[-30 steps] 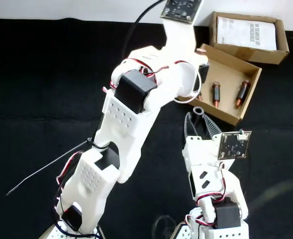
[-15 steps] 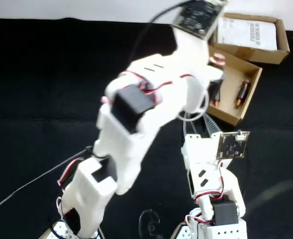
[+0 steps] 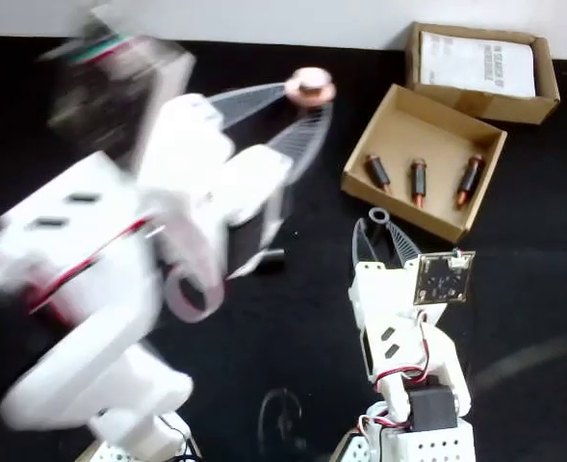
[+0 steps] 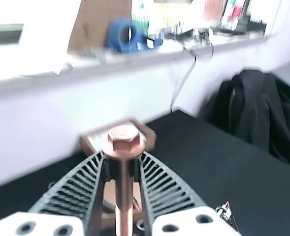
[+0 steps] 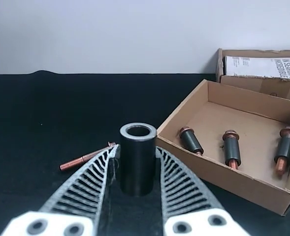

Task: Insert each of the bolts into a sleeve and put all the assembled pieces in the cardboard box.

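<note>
My left gripper (image 3: 308, 91) is raised high over the black table, left of the cardboard box (image 3: 396, 123), shut on a copper bolt (image 3: 311, 83). In the left wrist view the bolt (image 4: 125, 142) stands head up between the fingers of that gripper (image 4: 123, 164). Just in front of the box's near wall, my right gripper (image 3: 379, 223) is shut on an upright black sleeve (image 5: 137, 160). Three bolts in sleeves (image 5: 232, 147) lie side by side in the box (image 5: 243, 184). Near the right gripper (image 5: 136, 151), a loose copper bolt (image 5: 87, 157) lies on the table.
A second cardboard box (image 3: 418, 60) with a printed sheet inside stands at the back right, behind the first. The left arm's white body (image 3: 119, 289) takes up the left half of the table. A pale wall (image 5: 135, 34) borders the far edge.
The left arm swung away from above the box, up and to the left, with the bolt in its gripper, uncovering a third piece in the box. The right arm kept still.
</note>
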You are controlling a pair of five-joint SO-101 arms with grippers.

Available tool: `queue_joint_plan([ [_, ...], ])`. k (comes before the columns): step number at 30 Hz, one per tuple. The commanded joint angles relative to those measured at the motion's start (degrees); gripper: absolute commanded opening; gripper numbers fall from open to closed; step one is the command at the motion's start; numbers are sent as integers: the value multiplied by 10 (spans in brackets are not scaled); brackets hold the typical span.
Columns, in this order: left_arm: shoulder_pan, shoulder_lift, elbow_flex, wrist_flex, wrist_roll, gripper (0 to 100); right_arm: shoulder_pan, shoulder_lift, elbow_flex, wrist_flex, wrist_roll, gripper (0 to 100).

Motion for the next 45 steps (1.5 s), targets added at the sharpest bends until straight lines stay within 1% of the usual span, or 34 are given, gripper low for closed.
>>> queue_joint_plan([
  [1,-6,-81,71,3,-17,7,-4,-1,-1,-14,-1,7],
  [8,-3,-270,381,-4,-18,7,-4,-1,-1,-14,-1,7],
  [14,-6,-349,574,-87,-18,8,-4,-1,-1,-14,-1,7],
  [17,-6,-371,678,-147,-18,8,-4,-1,0,-14,-1,7],
  [22,-2,-405,861,-291,-18,8,-4,-1,0,-14,-1,7],
  [28,0,-440,1047,-509,-18,8,-4,-3,0,-14,-2,7],
  [32,0,-444,1135,-644,-18,8,-4,-4,0,-14,-3,7],
  [35,15,-444,1194,-737,-18,8,-4,-2,0,-14,-4,7],
  [42,52,-443,1327,-926,-15,8,-15,-2,0,-15,-4,7],
  [45,65,-442,1385,-993,-15,8,-17,-7,12,-15,-4,7],
])
